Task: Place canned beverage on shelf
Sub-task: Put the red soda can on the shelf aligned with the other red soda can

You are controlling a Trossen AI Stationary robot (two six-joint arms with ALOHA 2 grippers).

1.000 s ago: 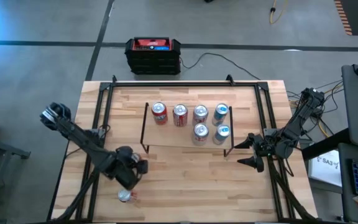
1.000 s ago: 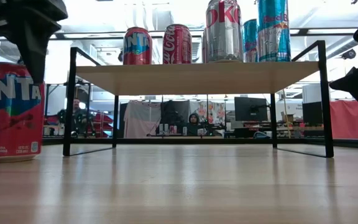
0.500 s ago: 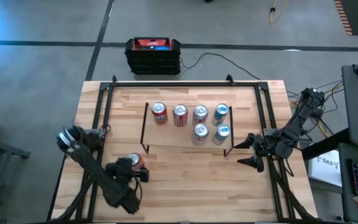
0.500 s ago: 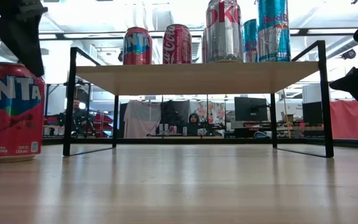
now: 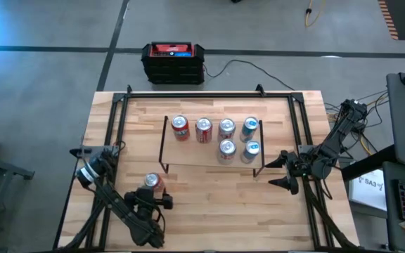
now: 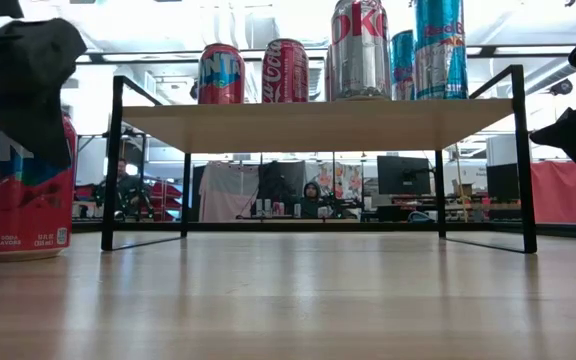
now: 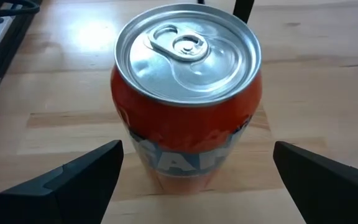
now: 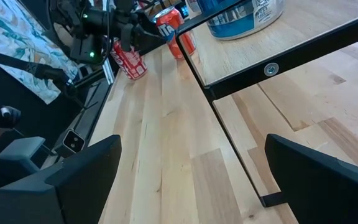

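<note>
Light-wood desk [image 5: 209, 204] with black rails, grey floor around it, black-and-red box [image 5: 173, 62] just beyond the far edge. Since a second ago: left arm swung back toward the near left corner, wrist now lower on the near edge; red Fanta can [image 5: 152, 183] unmoved, no longer covered from above. Can upright, long axis vertical, pull-tab top up, standing on the desk near the shelf's [image 5: 209, 156] near-left leg, not on the board. Six other cans [image 5: 203, 129] upright on the shelf. Left gripper [image 7: 194, 168] spread wide, fingers either side of the can and apart from it, holding nothing. Right gripper [image 5: 281, 171] unchanged by the shelf's right end near the desk's right edge, wide open, empty.
</note>
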